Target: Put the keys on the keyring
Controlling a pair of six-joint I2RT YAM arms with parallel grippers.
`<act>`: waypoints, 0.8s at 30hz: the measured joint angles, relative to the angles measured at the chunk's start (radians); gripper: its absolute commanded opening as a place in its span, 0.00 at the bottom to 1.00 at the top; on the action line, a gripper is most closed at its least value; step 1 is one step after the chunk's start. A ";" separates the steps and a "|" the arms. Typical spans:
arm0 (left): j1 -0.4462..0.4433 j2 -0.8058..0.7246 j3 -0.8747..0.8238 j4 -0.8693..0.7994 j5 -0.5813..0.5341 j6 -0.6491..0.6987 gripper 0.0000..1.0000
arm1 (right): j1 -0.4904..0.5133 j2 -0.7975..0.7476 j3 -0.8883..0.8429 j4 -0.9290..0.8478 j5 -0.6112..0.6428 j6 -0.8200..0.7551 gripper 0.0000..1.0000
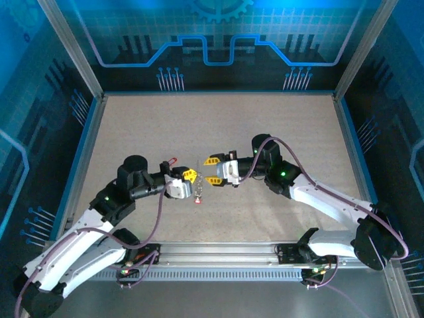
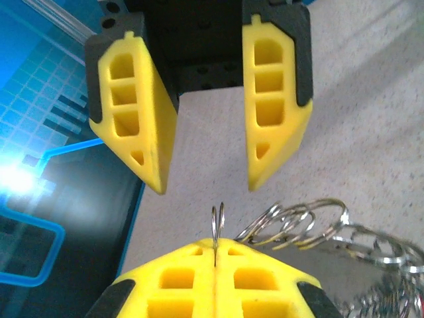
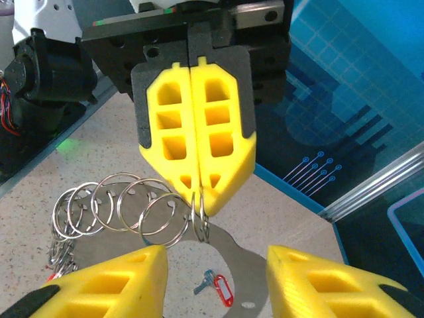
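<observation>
1. Left wrist view: the left gripper [image 2: 215, 255], at the bottom edge of the frame, has its yellow fingers pressed together on one thin loop of the keyring [image 2: 298, 222]. The keyring is a floppy chain of silvery wire rings that trails to the lower right.
2. The right gripper [image 2: 207, 179], in the upper middle, faces it with fingers apart and holds nothing.
3. In the right wrist view, a small metal key with a red head [image 3: 224, 293] lies on the beige speckled table [image 3: 106, 146]. It is low in the frame and apart from the rings.
4. The pinch sits on very thin wire close to the fingertips. A push from the right gripper may twist this loop or pull it out.
5. The loose rings can swing and catch on a finger of the right gripper.
6. The key is tiny and lies flat, so closing fingers may slide over it or push it away.
</observation>
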 measured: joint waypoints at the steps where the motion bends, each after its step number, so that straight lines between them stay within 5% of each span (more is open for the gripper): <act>1: 0.000 -0.008 0.000 -0.014 -0.013 0.026 0.00 | 0.000 0.001 0.000 0.000 0.002 -0.008 0.45; 11: 0.008 -0.035 0.000 -0.112 -0.146 0.150 0.00 | -0.023 0.082 0.003 0.040 -0.016 0.000 0.45; 17: 0.137 -0.053 0.013 -0.171 -0.202 0.171 0.00 | -0.050 0.175 0.108 0.070 0.051 0.198 0.41; 24: 0.281 -0.064 0.035 -0.186 -0.238 0.103 0.00 | -0.050 0.317 0.186 0.132 0.292 0.547 0.36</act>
